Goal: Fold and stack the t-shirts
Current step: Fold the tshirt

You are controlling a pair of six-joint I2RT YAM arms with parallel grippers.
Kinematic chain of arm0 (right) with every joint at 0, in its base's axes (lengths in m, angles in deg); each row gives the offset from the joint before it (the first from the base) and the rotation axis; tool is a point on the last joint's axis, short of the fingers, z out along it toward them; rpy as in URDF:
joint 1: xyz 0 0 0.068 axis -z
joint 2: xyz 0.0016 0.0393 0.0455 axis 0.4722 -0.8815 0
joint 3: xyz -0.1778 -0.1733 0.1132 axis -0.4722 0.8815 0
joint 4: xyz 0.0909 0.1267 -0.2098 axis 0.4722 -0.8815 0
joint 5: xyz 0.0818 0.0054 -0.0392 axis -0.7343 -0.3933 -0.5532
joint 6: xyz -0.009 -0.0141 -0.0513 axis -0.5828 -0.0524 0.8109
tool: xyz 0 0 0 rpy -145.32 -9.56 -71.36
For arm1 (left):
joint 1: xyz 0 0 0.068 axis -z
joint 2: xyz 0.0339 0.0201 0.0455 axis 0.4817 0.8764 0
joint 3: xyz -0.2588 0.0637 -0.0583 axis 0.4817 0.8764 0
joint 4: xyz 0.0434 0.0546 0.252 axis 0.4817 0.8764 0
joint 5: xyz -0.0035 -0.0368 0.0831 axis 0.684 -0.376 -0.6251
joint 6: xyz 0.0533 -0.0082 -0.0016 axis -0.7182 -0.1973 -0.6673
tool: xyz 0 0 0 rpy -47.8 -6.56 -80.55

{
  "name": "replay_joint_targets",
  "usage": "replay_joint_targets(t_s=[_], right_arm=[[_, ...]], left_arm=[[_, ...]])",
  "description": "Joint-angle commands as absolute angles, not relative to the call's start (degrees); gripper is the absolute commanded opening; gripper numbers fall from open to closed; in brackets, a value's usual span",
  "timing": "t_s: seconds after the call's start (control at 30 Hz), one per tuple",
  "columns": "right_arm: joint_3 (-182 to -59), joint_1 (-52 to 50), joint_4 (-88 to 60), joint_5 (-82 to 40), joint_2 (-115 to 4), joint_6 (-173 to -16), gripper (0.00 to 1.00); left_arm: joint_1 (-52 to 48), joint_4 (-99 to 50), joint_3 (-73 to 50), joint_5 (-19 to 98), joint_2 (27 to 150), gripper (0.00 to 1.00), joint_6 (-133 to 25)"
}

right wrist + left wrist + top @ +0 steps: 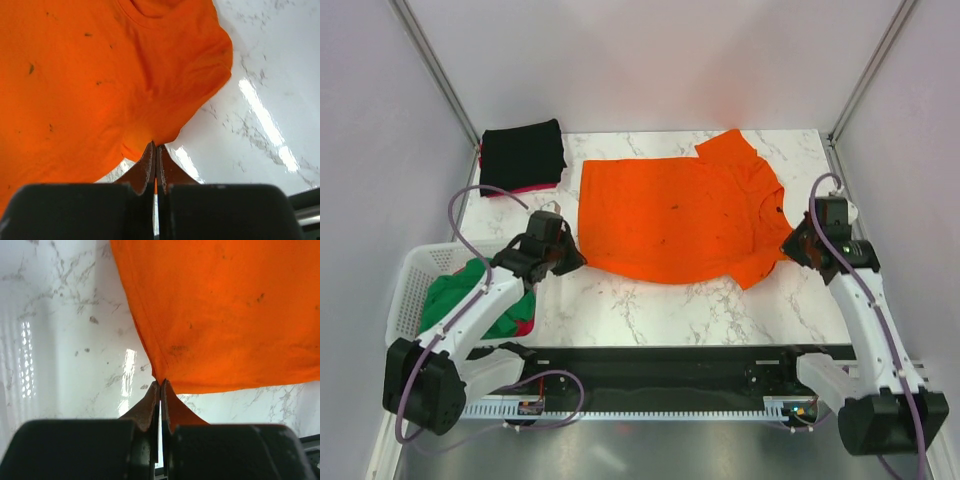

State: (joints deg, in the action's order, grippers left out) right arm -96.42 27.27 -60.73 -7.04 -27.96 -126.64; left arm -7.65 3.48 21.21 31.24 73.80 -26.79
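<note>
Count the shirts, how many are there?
5: a bright orange fabric t-shirt spread mid-table, a folded black t-shirt far left atop a pink-red one, a crumpled green t-shirt atop a red one in the white plastic lattice basket. More may hide beneath.

No legible text, label, brand, number or sign in any of the three views. Small dark specks scattered over the orange t-shirt (670, 215): irregular marks, not readable as characters. Grey veining across the white marble-pattern desk (650, 300): surface pattern only, no lettering.
</note>
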Motion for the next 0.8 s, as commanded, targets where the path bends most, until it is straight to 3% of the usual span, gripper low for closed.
replay_joint_targets(t_s=[0.0, 0.63, 0.7, 0.73, 0.77], right_arm=[[-104.0, 27.4, -56.7, -8.1, -36.6, -121.2, 0.0], [-145.2, 27.0, -59.3, -3.7, -82.5, -117.0, 0.0], [-150.8, 26.9, -59.4, -4.3, -86.3, -116.0, 0.0], [-153.1, 26.8, -59.5, -4.0, -90.6, -115.7, 0.05], [-155.8, 26.8, -59.8, -3.9, -92.9, -115.0, 0.1]], left_arm=[[-7.7, 8.6, 12.3, 28.2, 78.6, 0.02, -29.7], [-19.3, 12.6, -19.4, 32.5, 113.1, 0.02, -38.6], [-19.8, 13.8, -22.3, 34.7, 118.3, 0.05, -39.1], [-20.3, 14.0, -25.5, 35.5, 120.1, 0.07, -39.5], [-20.5, 14.9, -27.5, 37.4, 122.2, 0.15, -39.6]])
